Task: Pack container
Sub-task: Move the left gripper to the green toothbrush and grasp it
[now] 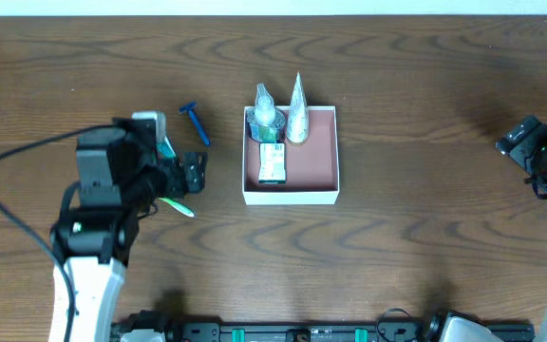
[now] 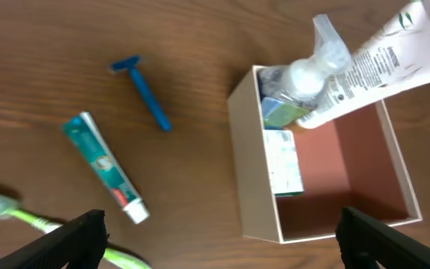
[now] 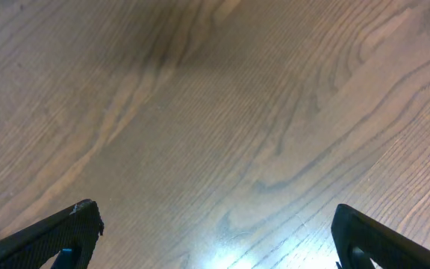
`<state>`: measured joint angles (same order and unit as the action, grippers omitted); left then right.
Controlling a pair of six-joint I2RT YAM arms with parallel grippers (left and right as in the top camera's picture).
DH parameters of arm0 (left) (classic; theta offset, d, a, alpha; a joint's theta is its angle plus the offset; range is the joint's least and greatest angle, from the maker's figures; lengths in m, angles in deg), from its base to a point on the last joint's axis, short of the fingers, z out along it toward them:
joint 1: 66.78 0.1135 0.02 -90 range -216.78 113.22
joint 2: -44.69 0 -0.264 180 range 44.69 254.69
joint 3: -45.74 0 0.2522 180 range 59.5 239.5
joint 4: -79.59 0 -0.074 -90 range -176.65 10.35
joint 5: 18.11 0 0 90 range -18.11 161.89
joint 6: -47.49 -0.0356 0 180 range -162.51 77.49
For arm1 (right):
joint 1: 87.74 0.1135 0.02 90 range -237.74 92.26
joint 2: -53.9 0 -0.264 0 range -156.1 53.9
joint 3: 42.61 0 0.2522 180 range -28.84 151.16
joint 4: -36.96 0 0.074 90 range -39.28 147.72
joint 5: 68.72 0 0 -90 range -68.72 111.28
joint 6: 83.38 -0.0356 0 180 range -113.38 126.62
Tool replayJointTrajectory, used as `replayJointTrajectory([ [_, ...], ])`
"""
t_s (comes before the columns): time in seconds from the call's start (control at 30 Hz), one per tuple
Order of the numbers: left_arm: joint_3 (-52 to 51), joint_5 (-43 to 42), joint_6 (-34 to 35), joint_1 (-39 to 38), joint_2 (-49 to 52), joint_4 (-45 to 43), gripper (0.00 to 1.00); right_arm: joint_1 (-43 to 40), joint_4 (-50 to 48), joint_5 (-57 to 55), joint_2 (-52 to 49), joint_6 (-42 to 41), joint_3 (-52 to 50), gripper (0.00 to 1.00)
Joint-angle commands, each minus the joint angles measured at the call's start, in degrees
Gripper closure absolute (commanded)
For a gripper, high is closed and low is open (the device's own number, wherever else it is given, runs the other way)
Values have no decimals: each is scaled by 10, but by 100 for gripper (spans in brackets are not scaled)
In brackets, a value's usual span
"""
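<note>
Closest to the robot's side of the table (image 1: 397, 256), a green toothbrush (image 2: 47, 222) lies flat with its pale bristled head pointing away from the container. Its handle passes under the left finger (image 2: 77, 240) of the left claw (image 2: 221, 217). That claw hangs over the table with its jaws spread wide and nothing between them, just left of the container and apart from it. A little farther out lies a teal-and-white toothpaste tube (image 2: 107, 168), white cap toward the claw, and past that a blue razor (image 2: 144, 90) lies on bare wood, clear of the tube. The container (image 2: 364, 172) sits at the middle of the table, square and shallow, with white walls and a reddish-brown floor. Its near part and right half are bare. Against its left wall a green-and-white packet (image 2: 284, 168) lies flat. Behind the packet, in the far left corner, a small clear bottle with a white top (image 2: 312, 71) stands over something green that is too crowded to make out. Beside the bottle a white tube with printed text (image 2: 383, 63) leans on the far wall, cap down inside the container and crimped end rising above the rim. Well apart, at the table's right edge, the right claw (image 3: 215, 208) has its jaws spread wide over plain wood grain, gripping nothing.
</note>
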<state>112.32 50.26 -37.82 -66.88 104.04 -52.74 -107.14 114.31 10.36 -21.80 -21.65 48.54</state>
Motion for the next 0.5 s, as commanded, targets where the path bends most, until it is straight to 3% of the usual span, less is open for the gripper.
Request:
replayJointTrajectory([
  [0.0,11,-44,3,2,24,7,2,-5,1,-2,-1,-9,1,1],
  [0.23,9,-38,6,2,109,10,2,-5,1,-2,-1,-9,1,1],
  [0.47,9,120,206,2,193,30,1,-5,1,-2,-1,-9,1,1],
])
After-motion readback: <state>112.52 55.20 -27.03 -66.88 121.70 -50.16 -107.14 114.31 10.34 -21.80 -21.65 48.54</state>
